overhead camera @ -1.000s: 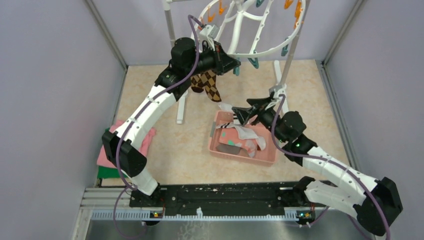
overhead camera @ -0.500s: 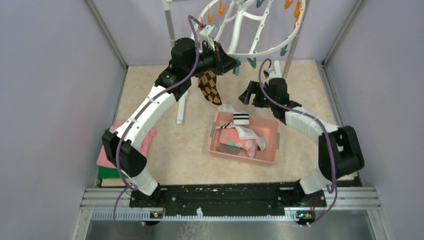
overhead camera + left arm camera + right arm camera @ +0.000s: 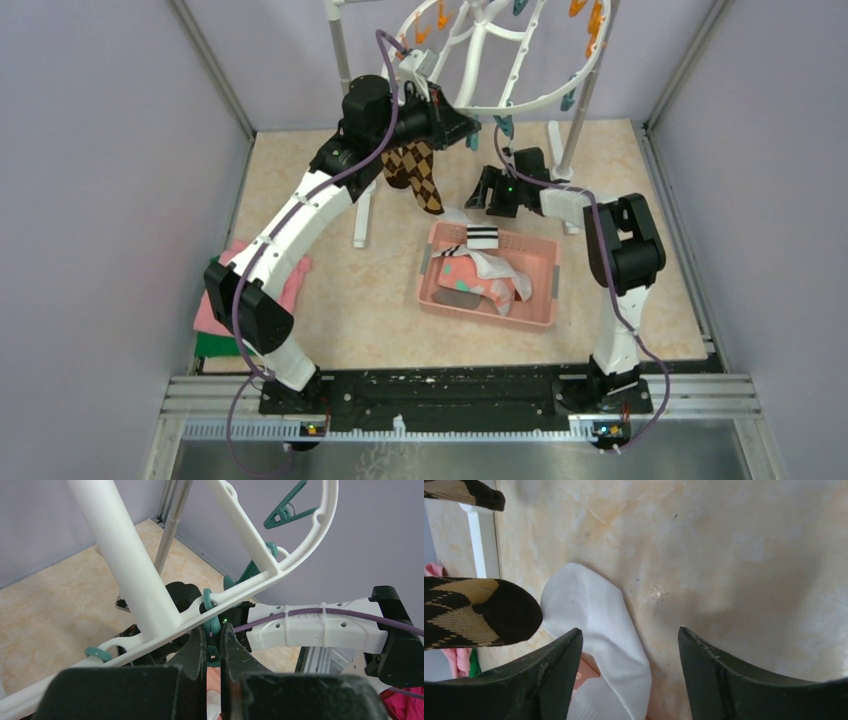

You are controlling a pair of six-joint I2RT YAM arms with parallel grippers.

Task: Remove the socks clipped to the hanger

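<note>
The hanger (image 3: 545,98), a white oval ring with orange and teal clips, hangs at the back. My left gripper (image 3: 468,128) reaches its lower rim, and in the left wrist view it (image 3: 214,632) is shut on a teal clip (image 3: 212,622) under the hanger's ring (image 3: 300,555). Two brown-tan argyle socks (image 3: 415,175) dangle below the left arm. My right gripper (image 3: 475,200) stands open just right of them, above the floor. In the right wrist view its jaws (image 3: 628,635) straddle a white sock's toe (image 3: 594,625), with an argyle sock (image 3: 474,612) at the left.
A pink basket (image 3: 480,312) in the middle holds a white sock with black cuff stripes (image 3: 482,237), a pink spotted sock (image 3: 470,272) and a grey one (image 3: 460,298). Folded pink and green cloths (image 3: 215,320) lie at the left. The rack's white foot (image 3: 362,215) stands on the floor.
My right arm swung down and away from above the basket to its far side, close to the argyle socks, and its jaws narrowed slightly. The argyle socks swayed. The left arm held still.
</note>
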